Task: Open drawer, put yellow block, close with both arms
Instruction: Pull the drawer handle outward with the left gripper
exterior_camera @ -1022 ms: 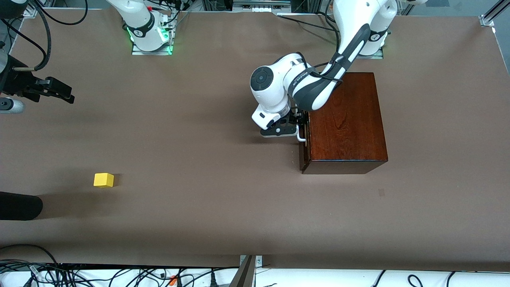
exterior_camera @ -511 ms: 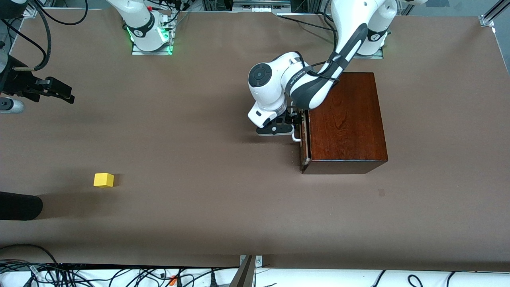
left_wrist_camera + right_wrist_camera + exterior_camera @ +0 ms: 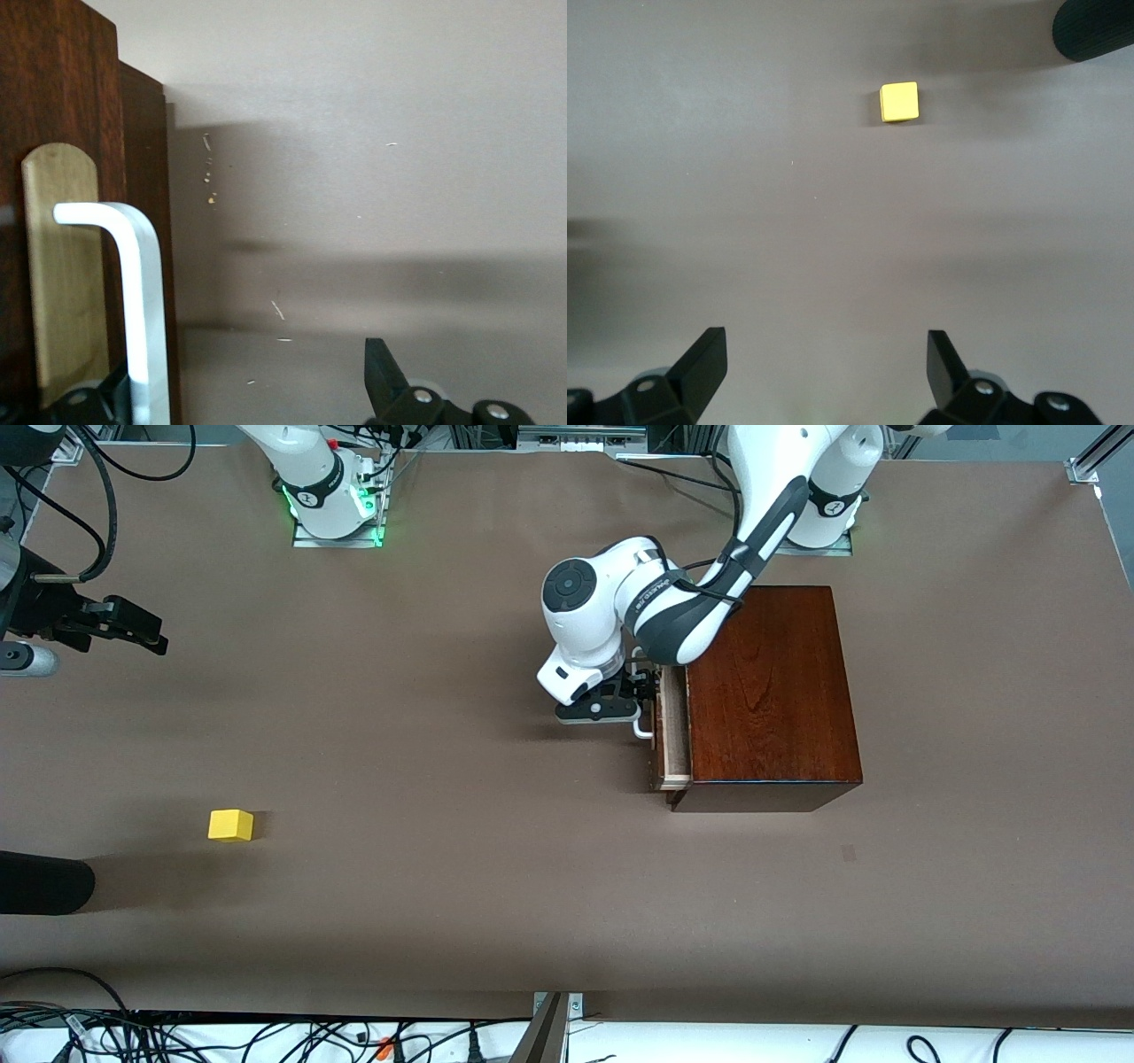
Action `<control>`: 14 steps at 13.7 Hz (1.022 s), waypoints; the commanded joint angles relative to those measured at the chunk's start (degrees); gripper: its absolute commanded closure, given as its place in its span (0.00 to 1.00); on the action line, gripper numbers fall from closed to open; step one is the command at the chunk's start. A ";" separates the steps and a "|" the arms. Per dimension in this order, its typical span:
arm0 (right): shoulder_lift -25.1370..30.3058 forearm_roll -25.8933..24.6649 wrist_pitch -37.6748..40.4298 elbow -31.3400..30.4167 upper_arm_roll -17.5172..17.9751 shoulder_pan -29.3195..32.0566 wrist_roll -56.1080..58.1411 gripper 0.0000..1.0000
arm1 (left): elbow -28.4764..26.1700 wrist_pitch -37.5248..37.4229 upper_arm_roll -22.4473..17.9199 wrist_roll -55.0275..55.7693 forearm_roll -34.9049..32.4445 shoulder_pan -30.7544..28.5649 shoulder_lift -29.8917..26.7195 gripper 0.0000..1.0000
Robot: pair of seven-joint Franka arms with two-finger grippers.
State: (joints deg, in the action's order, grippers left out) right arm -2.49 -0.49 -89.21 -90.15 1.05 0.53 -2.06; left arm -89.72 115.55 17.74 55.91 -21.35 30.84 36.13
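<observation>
Drawer (image 3: 671,735) slightly out of wooden box (image 3: 771,691), strip of inside showing, left gripper (image 3: 640,707) spread around handle (image 3: 142,301), right gripper (image 3: 824,367) released above table, yellow block (image 3: 230,825) on table.

Both arms are glossy white shells with dark grey sections at the joints. The left arm (image 3: 673,615) has a round dark cap on its elbow joint, some small grey lettering I can't really read, and a thin black cable running along it. Bases glow green, brightest on the right arm (image 3: 310,474). The left gripper (image 3: 252,390) and right gripper (image 3: 824,372) both have black, wedge-shaped fingers with small silver screws at the roots.
</observation>
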 commanded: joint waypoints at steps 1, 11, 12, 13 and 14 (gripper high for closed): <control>1.00 -0.04 0.80 -0.29 0.70 0.61 -0.32 0.00 | 3.85 3.28 0.37 0.78 3.51 1.94 4.12 0.00; 1.00 -0.04 1.15 -0.29 0.53 0.61 -0.32 0.00 | 9.30 3.28 0.37 2.71 5.35 3.97 7.03 0.00; 1.00 -0.04 1.15 -0.29 0.62 0.61 -0.32 0.00 | 9.39 3.28 0.37 2.71 6.22 4.14 7.03 0.00; 1.00 -0.04 1.15 -0.29 0.62 0.61 -0.32 0.00 | 9.39 3.28 0.37 2.71 6.67 4.58 6.94 0.00; 1.00 -0.04 1.15 -0.29 0.62 0.61 -0.32 0.00 | 9.39 3.28 0.37 2.71 6.76 4.67 6.94 0.00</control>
State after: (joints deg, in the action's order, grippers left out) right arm -2.49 -0.49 -88.82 -90.15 1.06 0.53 -2.06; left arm -83.48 114.40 17.08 56.95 -20.53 34.04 39.63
